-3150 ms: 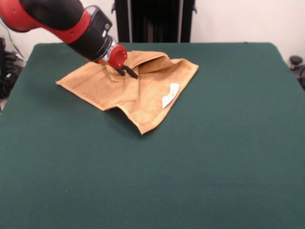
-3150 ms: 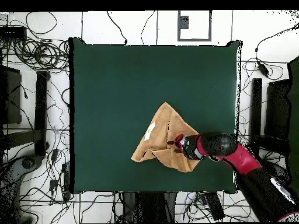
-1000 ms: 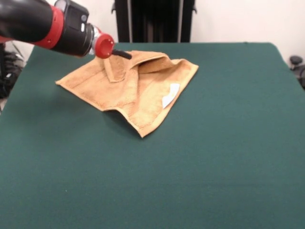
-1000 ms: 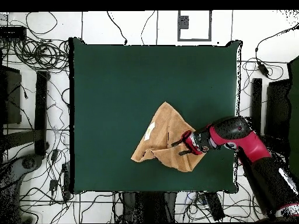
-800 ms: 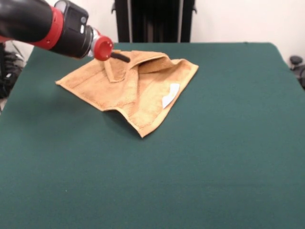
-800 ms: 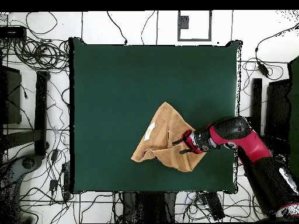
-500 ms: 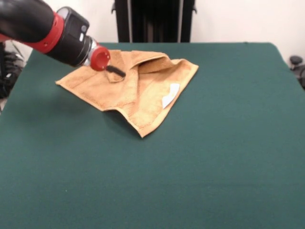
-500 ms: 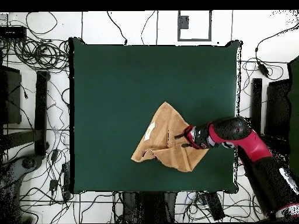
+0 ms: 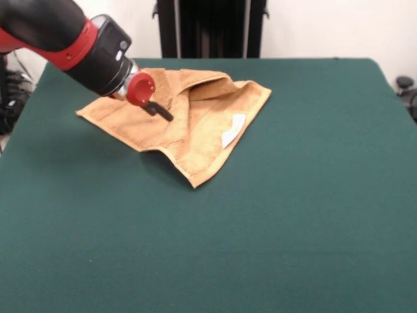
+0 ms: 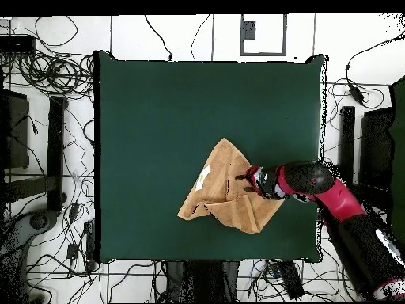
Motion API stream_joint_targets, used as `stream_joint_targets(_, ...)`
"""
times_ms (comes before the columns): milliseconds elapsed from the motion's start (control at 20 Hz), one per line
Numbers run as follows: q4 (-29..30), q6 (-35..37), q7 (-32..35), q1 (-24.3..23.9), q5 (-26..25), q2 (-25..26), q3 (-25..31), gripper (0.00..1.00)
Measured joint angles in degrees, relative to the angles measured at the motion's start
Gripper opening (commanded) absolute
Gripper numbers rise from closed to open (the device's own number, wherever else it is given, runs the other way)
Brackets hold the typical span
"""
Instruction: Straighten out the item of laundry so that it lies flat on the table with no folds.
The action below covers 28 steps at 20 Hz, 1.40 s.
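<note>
The towel point(image 9: 179, 120) lies in the upper left part of the front view, on the green table point(image 9: 293, 215). In the overhead view the towel point(image 10: 225, 190) sits a bit below the middle of the frame. It is not flat yet. One part is folded over the rest, and a small white tag point(image 9: 232, 129) shows on top near the right side. The towel looks soft, light and floppy, so it should bend and slide easily when pulled, and it will not break. A good place to grab looks like a loose corner or the edge of the folded flap, so the fold can be pulled open. The gripper point(image 9: 158, 109) is low over the left part of the towel, pointing down and to the right, and its dark tips seem to touch the cloth or sit just above it. The tips are apart, and they are not holding any cloth.
</note>
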Motion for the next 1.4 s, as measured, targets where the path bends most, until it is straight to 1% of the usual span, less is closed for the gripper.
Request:
stream_joint_targets(100,1.8,-0.7,0.0,0.0,0.4,-0.7,0.3,1.0)
stream_joint_targets(200,2.3,-0.7,0.0,0.0,0.6,-0.9,0.4,1.0)
stream_joint_targets(400,6.4,-0.7,0.0,0.0,1.9,-2.3,0.7,1.0)
stream_joint_targets(800,11.0,-2.6,0.0,0.1,3.4,-3.8,1.2,1.0)
stream_joint_targets(1200,12.8,-5.2,0.0,0.0,3.7,-2.6,2.4,1.0)
stream_joint_targets(1400,13.0,-5.7,0.0,-0.1,3.8,-0.9,2.6,1.0)
